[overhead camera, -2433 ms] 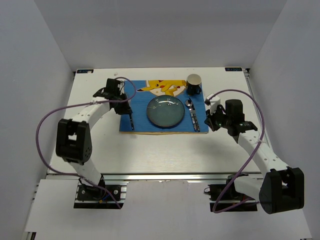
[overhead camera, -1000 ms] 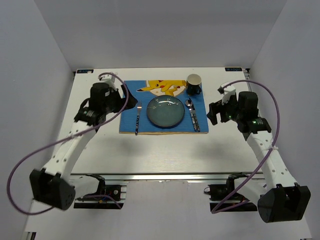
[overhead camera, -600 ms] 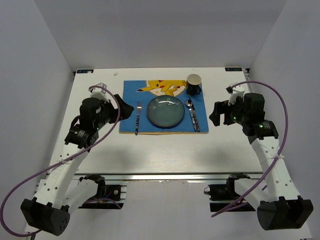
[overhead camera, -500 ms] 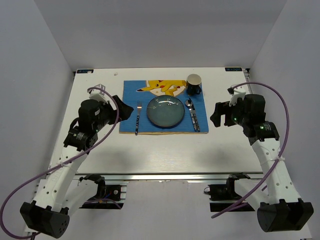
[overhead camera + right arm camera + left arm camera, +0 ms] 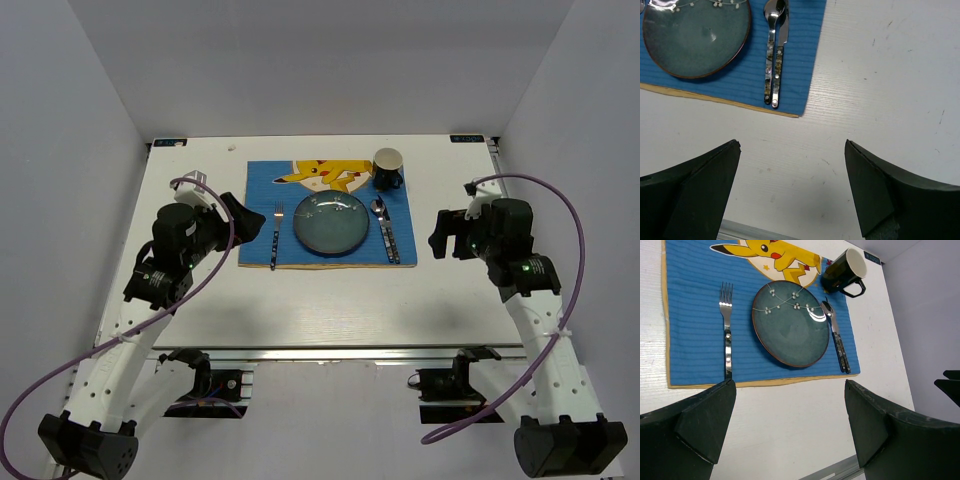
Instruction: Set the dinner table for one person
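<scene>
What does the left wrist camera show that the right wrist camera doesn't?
Only the left wrist view: the fork, the mug and the yellow cartoon figure printed on the placemat. Only the right wrist view: fine scratches on the white table to the right of the placemat. Both: the blue-green plate, the spoon and knife lying side by side, the placemat and the table.

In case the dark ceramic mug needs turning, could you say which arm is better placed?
Right: the dark ceramic mug sits at the blue placemat's far right corner, nearer the open right gripper.
</scene>
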Controlling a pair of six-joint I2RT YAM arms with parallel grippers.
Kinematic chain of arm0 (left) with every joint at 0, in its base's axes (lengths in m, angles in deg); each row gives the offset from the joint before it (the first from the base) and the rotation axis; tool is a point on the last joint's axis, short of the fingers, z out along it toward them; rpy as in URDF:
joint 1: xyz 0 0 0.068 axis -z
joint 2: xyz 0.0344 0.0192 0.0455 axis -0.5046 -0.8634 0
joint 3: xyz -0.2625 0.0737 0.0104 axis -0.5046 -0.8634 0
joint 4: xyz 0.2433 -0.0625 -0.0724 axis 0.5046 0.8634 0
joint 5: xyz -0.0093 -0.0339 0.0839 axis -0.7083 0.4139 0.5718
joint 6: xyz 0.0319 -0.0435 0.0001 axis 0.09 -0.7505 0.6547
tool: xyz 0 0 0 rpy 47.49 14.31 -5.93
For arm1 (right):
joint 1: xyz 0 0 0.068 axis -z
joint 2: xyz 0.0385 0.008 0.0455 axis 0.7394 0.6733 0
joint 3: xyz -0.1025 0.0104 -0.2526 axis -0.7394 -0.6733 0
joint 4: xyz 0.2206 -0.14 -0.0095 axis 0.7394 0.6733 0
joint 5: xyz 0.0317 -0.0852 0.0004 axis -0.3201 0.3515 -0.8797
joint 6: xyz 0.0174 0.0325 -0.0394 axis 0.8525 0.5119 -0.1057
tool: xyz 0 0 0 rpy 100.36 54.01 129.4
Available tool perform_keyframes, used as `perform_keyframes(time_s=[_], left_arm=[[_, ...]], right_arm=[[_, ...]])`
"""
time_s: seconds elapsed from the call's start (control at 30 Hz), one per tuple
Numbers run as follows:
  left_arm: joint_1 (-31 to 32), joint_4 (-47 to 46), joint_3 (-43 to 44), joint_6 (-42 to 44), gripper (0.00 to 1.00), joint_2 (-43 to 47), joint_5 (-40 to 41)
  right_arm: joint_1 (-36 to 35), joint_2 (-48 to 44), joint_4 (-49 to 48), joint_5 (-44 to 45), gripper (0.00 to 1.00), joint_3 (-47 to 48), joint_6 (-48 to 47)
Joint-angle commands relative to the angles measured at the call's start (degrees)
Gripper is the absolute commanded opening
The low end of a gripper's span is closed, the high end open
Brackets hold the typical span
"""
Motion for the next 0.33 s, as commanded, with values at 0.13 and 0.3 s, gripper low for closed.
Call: perform_keyframes(time_s=[0.13, 0.3], left_arm=[[0.2, -0.7, -0.7, -0.1, 0.98, 1.1, -0.2], [0.1, -1.7, -1.3, -0.1, 0.98, 1.4, -0.1]], right_arm=[[0.3, -2.2, -1.8, 2.0, 0.89, -2.0, 0.6], [0.3, -2.3, -1.2, 0.9, 0.89, -2.7, -1.3]])
